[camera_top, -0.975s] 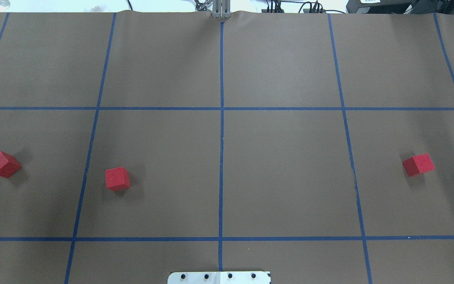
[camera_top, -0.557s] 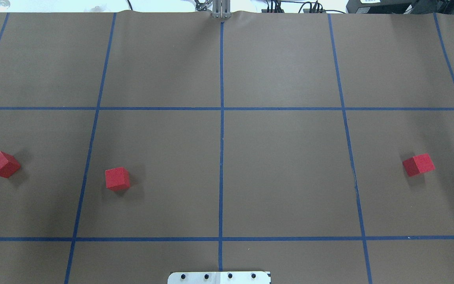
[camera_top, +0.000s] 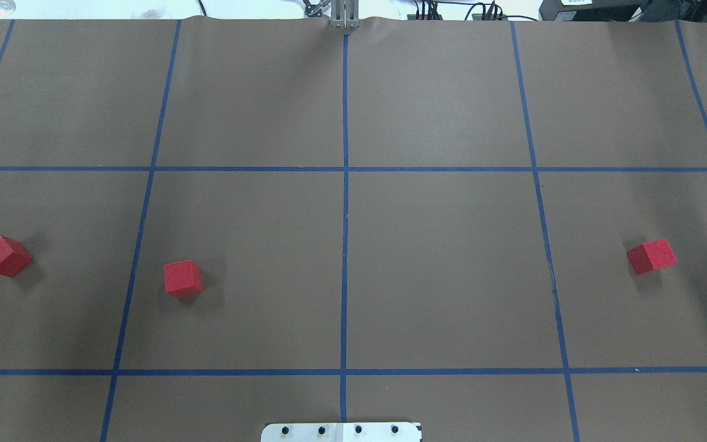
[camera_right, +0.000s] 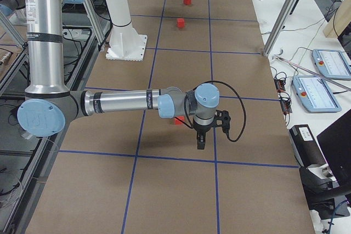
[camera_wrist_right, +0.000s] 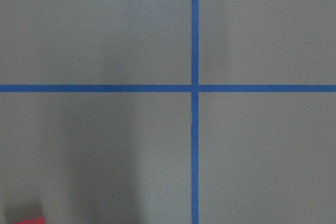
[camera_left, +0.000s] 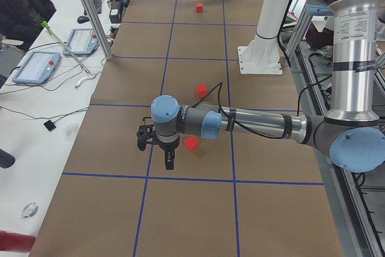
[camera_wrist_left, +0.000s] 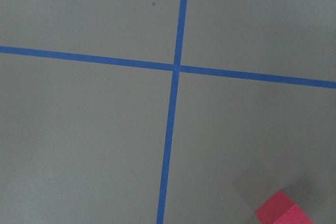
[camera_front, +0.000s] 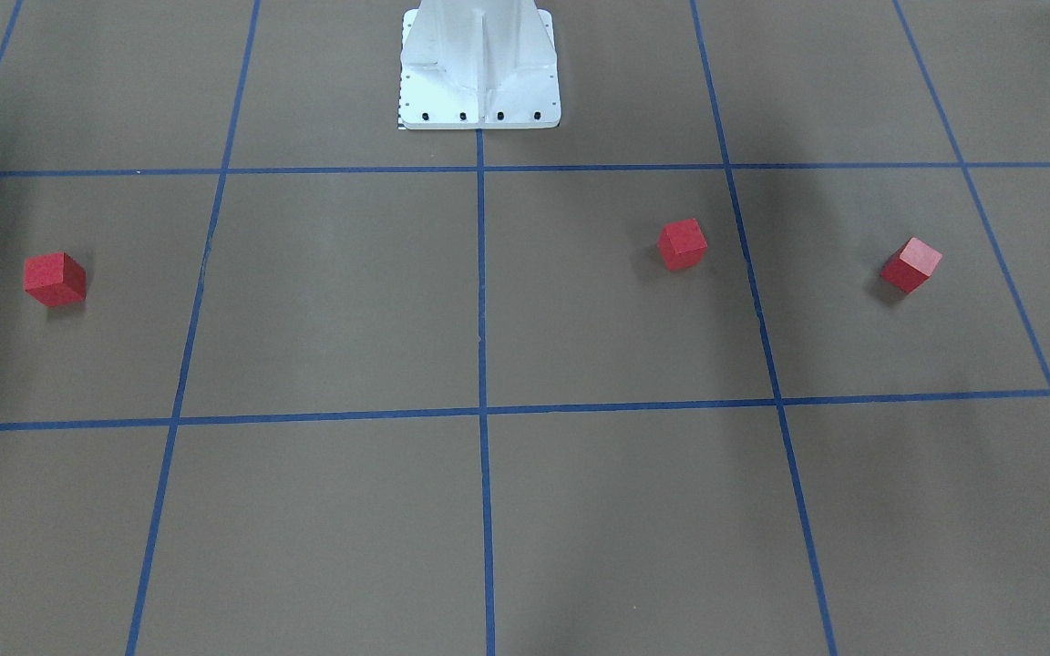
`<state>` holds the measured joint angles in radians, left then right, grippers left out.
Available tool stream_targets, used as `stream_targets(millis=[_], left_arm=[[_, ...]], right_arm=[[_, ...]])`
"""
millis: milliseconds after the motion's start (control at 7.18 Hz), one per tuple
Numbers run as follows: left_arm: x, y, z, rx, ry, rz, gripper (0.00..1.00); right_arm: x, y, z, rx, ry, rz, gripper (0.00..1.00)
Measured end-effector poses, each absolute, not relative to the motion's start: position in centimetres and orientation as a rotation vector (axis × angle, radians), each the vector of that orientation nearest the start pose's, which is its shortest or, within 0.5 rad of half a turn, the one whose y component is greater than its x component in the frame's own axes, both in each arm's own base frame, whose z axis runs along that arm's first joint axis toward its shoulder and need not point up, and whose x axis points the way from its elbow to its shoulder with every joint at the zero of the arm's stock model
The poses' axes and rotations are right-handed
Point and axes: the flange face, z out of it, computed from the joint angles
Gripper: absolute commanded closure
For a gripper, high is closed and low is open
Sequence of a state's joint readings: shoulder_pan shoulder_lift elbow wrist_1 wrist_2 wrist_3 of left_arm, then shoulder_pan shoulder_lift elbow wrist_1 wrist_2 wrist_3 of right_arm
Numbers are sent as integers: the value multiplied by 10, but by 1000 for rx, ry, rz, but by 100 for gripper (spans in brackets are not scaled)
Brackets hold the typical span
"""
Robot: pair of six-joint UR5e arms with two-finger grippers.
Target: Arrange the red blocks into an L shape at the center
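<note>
- Exterior front-facing: three red blocks sit on the brown surface, and none touches another.
  - The right block lies far out on the robot's right.
  - The inner left block and the outer left block lie on its left, well apart.
  - The center, on the middle blue tape line in front of the white pedestal, holds nothing.
  - No arm shows.
- Overhead exterior: the same three blocks lie in a loose row, each turned at its own angle. No L is begun. The scatter reads as a starting layout.
- Exterior left: the left arm reaches out level over the surface.
  - The left fingers hang pointing down beside the outer left block.
  - They carry no block, since all three rest on the surface.
  - Whether they are spread or pressed together cannot be told here.
  - The arm is probably stationed there to take its nearest block first.
- Exterior right: the right arm mirrors that pose.
  - The right fingers point down close to the right block, which is partly hidden behind the wrist.
  - Their state cannot be told either.
- Left wrist-mounted: the camera looks straight down on a tape crossing. A corner of one block shows at the lower right. No fingers are in frame.
- Right wrist-mounted: another tape crossing, with a sliver of red at the lower left edge. No fingers are in frame.
</note>
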<state>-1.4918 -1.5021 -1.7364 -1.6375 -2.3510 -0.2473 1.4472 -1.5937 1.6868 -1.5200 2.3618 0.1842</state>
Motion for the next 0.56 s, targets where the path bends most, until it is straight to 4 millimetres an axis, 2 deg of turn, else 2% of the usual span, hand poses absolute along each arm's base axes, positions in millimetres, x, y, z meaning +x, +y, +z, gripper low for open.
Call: stream_targets(millis=[139,418,557], left_arm=[[-25,-475,601,35,796,-92,0],[-25,-475,601,38,798,-93,0],[-25,-475,600,39,798,-93,0]], right_arm=[[-20,-494,599,10,-850,-44,0],[-82,-493,585,14,-885,-113,0],[-106,-491,580,14,-880,-105,0]])
